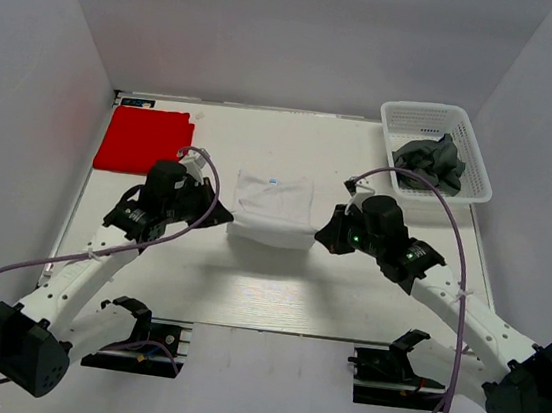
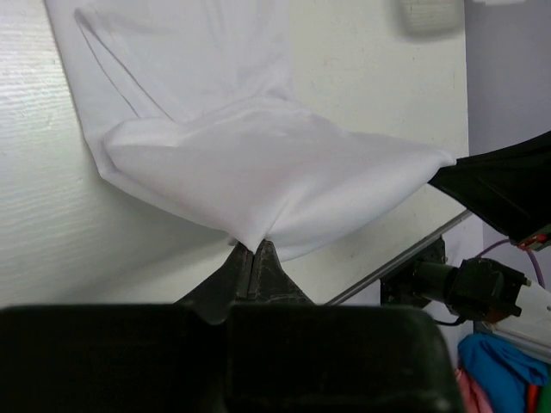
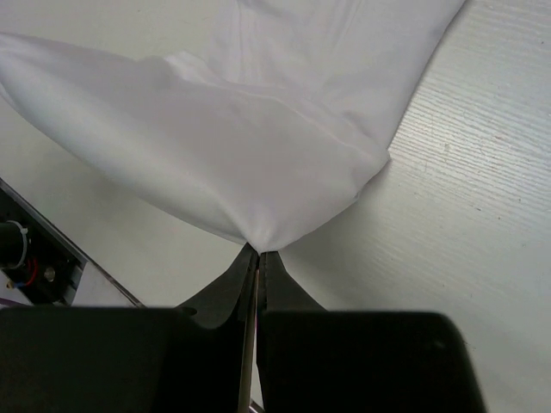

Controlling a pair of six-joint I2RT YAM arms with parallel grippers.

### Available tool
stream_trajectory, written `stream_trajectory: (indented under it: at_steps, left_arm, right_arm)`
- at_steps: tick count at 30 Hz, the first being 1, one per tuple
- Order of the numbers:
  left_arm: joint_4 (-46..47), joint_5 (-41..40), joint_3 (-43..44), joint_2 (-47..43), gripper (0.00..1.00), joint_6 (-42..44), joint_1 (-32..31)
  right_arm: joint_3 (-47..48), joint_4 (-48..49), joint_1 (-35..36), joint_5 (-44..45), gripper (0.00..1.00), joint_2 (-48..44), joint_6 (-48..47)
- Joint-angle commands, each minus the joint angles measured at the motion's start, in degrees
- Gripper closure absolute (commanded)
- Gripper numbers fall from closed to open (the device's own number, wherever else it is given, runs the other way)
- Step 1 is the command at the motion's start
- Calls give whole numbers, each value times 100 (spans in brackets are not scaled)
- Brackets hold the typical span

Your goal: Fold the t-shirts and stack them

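Your left gripper (image 2: pixel 252 251) and right gripper (image 3: pixel 259 252) each clamped a near corner of the plain white cloth t-shirt (image 1: pixel 274 204), holding its near edge above the white table (image 1: pixel 245 293).

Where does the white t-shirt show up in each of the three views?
Top external: white t-shirt at table centre, between both arms.
Left wrist: white t-shirt fills the upper middle, one corner pinched by the left fingers.
Right wrist: white t-shirt fills the upper frame, one corner pinched by the right fingers.
Shared landmark: the pale table beneath it.
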Motion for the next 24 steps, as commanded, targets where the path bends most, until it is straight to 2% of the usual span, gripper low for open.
stream_trajectory:
  at_steps: [1,4,6,13,24]
  left_arm:
    - [118,-596,446,98,100,-13,5]
    - [276,-650,693,510,100,-13,57]
    - [338,-650,885,766,100,-83,110]
    - [390,-1484,1563,1759,100,-154,162]
    - [215,-2144,3057,3726,100,30,216]
  right_arm:
    - [394,46,-86,208,100,185,-140]
    - [675,55,-200,323,100,423,-184]
    - [825,108,-210,742,100,581,-167]
    - [1361,116,-587,798,100,1555,-254]
    - [2713,468,-1229,-114,100,3181,-500]
